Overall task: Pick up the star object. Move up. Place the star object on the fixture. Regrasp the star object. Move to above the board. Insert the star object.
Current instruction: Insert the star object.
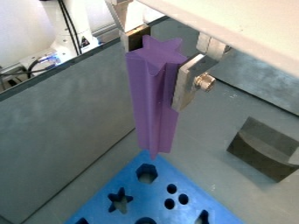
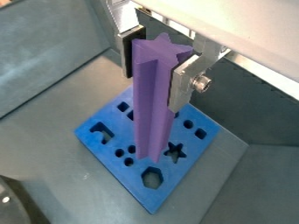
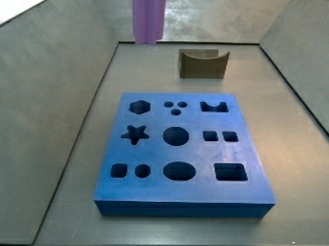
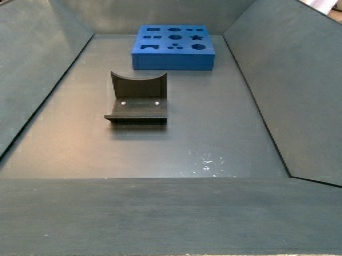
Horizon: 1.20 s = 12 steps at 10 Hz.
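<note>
The star object (image 1: 155, 96) is a long light-purple peg hanging upright, its star-shaped upper end between my fingers. My gripper (image 1: 158, 74) is shut on that upper part in both wrist views, also the gripper (image 2: 156, 74) and the star object (image 2: 149, 105). Below it lies the blue board (image 2: 117, 140) with its star hole (image 2: 176, 150). A side view shows only the peg's lower end (image 3: 149, 21) high above the floor, beyond the board (image 3: 193, 120); the gripper is out of frame there. The fixture (image 3: 202, 62) stands bare.
Grey walls enclose the floor on all sides. The fixture (image 4: 138, 98) stands apart from the board (image 4: 171, 60), with bare floor between them. The board's other holes include circles, squares and a hexagon (image 3: 138, 103). In a wrist view the fixture (image 1: 268, 149) sits beside the board (image 1: 100, 210).
</note>
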### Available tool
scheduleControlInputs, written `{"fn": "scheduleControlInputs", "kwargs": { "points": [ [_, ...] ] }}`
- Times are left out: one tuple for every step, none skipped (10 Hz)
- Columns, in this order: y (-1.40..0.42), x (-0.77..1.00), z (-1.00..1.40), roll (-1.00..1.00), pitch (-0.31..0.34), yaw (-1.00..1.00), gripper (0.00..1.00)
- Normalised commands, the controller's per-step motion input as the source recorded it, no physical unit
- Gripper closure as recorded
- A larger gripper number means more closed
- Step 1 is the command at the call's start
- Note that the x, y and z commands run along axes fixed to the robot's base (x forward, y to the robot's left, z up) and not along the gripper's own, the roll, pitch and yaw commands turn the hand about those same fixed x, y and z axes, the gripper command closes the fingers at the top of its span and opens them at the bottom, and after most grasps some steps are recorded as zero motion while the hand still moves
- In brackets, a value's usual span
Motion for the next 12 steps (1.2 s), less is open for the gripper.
{"fn": "scheduleControlInputs", "kwargs": {
  "points": [
    [-0.28,0.0,-0.58,-0.07,-0.071,-0.25,1.0],
    [-0.36,0.0,-0.62,-0.13,-0.067,-0.28,1.0],
    [-0.47,-0.08,-0.65,-0.16,-0.081,-0.44,1.0],
    [-0.43,-0.16,-0.55,-0.12,-0.206,-0.62,1.0],
    [-0.41,-0.16,-0.51,-0.15,-0.233,-0.63,1.0],
    [-0.35,-0.17,-0.48,-0.18,-0.183,-0.64,1.0],
    [-0.35,-0.12,-0.51,-0.12,-0.179,-0.69,1.0],
    [-0.21,0.02,-0.52,-0.09,-0.029,-0.69,1.0],
    [-0.07,0.09,-0.47,-0.01,0.0,-0.52,1.0],
    [0.0,0.0,-0.39,0.0,0.0,-0.28,1.0],
    [0.0,0.0,-0.31,0.0,0.007,-0.15,1.0],
    [0.0,0.0,-0.29,0.0,0.01,-0.14,1.0]
  ]
}}
